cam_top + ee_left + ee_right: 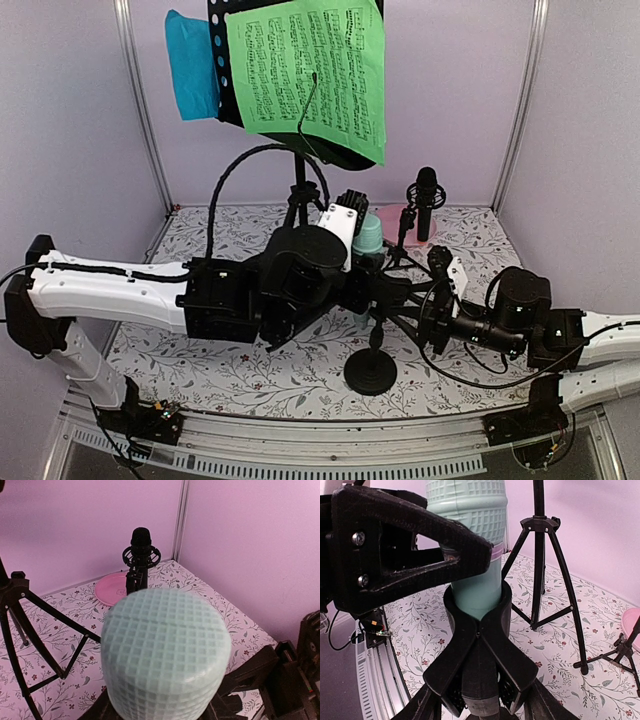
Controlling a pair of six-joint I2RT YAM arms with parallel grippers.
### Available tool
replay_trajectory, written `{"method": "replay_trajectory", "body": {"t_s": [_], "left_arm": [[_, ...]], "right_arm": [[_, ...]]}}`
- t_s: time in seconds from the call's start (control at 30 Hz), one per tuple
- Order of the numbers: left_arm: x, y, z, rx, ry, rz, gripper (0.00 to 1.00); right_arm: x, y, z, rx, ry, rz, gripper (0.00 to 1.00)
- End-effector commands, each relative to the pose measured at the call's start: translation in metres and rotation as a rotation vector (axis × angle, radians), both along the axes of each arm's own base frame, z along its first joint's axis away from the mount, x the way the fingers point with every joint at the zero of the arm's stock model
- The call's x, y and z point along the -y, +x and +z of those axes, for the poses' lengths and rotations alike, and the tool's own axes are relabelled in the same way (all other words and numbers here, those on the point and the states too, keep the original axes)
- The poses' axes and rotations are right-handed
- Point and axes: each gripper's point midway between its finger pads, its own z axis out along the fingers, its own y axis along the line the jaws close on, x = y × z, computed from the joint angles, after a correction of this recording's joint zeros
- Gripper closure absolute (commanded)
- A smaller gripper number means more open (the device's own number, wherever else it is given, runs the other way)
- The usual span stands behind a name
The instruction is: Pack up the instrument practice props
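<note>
My left fingers [410, 555] clamped high on the mint-green microphone [167, 650], my right fingers [432, 695] closed around the black mic stand [371, 372] at its clip, just beneath

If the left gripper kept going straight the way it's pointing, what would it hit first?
Probably the black microphone, standing beyond the mint-green microphone it holds; depth is unclear.

Left fingers [420, 555] clamped, right fingers [512, 700] clamped just beneath
</note>
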Motion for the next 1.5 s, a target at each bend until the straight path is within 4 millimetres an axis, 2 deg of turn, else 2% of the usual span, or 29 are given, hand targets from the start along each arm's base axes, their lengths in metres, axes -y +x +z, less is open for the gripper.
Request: {"method": "replay_trajectory", "body": {"t_s": [0.0,0.33,0.6,0.8,0.97,1.13,1.2,1.3,1.47], "left_arm": [[-0.01,0.0,0.044,0.083,-0.115,-0.011,0.67],[-0.017,-0.005,0.074,0.121,-0.157,-0.044,0.67],[-0.026,-0.007,0.11,0.172,-0.157,-0.04,0.68],[-0.059,-0.008,0.139,0.209,-0.16,-0.004,0.68],[-0.074,-0.016,0.158,0.243,-0.17,-0.042,0.69],[-0.105,-0.016,0.183,0.294,-0.191,-0.005,0.69],[-0.117,-0.015,0.185,0.302,-0.178,0.018,0.68],[-0.136,-0.012,0.174,0.287,-0.125,0.064,0.68],[-0.178,-0.004,0.143,0.244,-0.058,0.168,0.68]], "right_arm": [[0.003,-0.006,0.002,0.045,0.011,0.029,0.95],[0.001,-0.003,-0.016,0.071,-0.066,0.029,1.0],[0.0,0.001,-0.016,0.108,-0.096,0.014,1.0],[-0.001,0.0,-0.02,0.113,-0.114,0.026,1.0],[-0.001,-0.003,-0.025,0.101,-0.117,0.042,1.0],[-0.003,-0.003,-0.034,0.088,-0.137,0.05,1.0],[-0.003,-0.003,-0.035,0.09,-0.14,0.045,1.0],[-0.002,-0.002,-0.036,0.084,-0.134,0.038,1.0],[-0.003,-0.003,-0.034,0.066,-0.112,0.04,1.0]]}}
